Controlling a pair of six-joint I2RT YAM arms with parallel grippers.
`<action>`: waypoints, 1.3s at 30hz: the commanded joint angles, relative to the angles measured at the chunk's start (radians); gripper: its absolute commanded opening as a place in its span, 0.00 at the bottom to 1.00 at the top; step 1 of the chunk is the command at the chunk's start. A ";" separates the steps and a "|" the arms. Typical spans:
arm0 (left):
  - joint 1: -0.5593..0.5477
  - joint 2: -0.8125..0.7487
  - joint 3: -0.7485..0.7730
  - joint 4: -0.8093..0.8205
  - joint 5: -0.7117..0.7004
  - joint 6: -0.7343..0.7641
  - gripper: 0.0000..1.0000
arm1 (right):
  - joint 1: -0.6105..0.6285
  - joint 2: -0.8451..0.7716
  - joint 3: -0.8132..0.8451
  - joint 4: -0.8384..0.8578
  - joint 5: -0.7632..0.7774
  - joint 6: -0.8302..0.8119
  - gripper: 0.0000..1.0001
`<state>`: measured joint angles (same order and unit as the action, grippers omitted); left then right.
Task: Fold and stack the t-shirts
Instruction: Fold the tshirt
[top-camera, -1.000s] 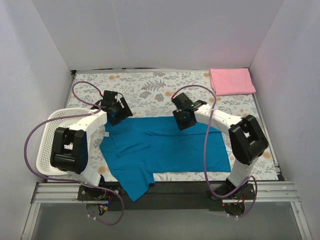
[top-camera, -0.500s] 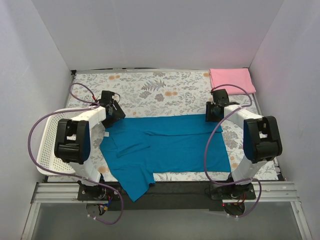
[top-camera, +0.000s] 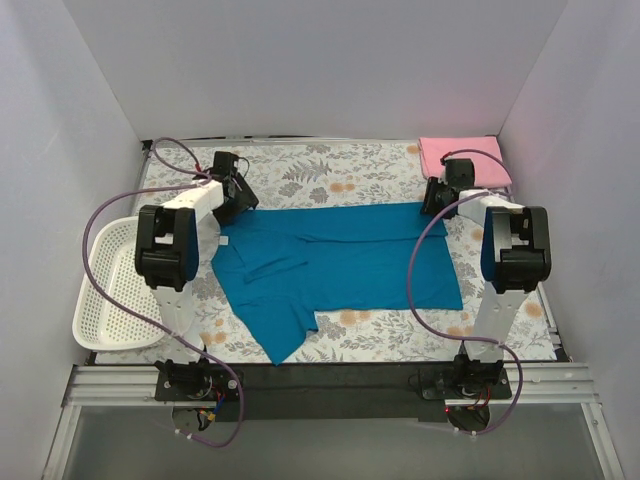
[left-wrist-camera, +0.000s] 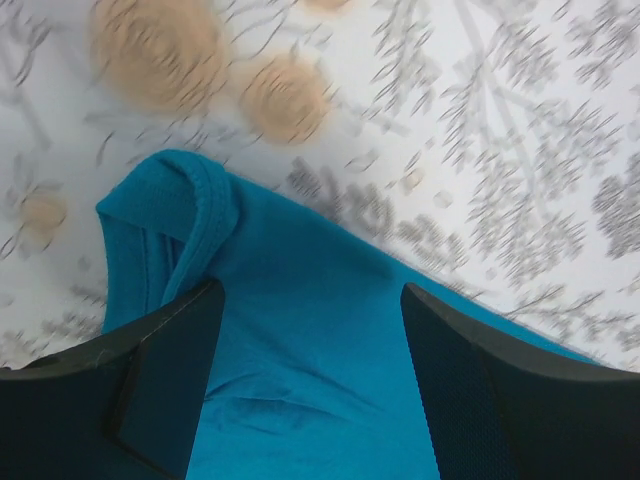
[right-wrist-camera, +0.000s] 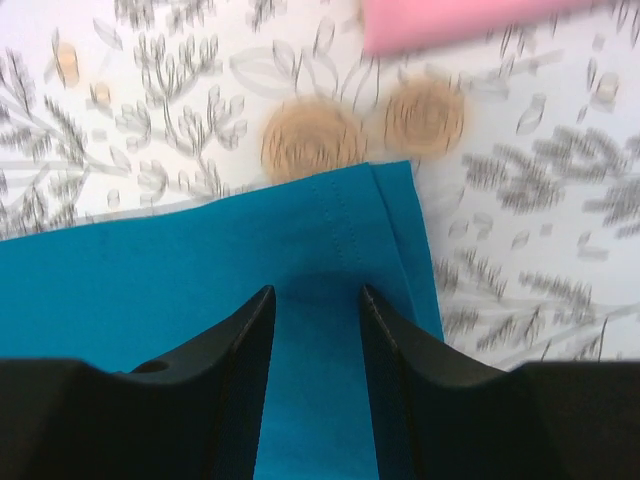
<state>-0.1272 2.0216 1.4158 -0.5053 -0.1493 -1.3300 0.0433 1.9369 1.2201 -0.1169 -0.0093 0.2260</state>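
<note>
On the floral table both arms reach the teal shirt's far corners, jaws parted, seemingly empty.

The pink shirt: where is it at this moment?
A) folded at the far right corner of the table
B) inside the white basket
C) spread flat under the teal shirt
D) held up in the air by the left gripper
A: in the top view the pink shirt lies folded on the far right corner of the table. It is beyond the spread teal shirt and far from the basket.
</note>
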 joint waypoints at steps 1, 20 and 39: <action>0.008 0.121 0.102 -0.039 0.019 -0.015 0.71 | -0.029 0.103 0.089 -0.038 -0.013 -0.033 0.47; -0.089 -0.487 -0.205 -0.248 -0.113 -0.058 0.72 | 0.093 -0.438 -0.175 -0.222 -0.066 -0.071 0.47; -0.143 -0.679 -0.624 -0.216 -0.062 -0.155 0.38 | 0.302 -0.897 -0.640 -0.231 -0.046 -0.010 0.45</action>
<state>-0.2661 1.3308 0.8062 -0.7547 -0.2115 -1.4654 0.3420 1.0763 0.5922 -0.3653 -0.0700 0.2073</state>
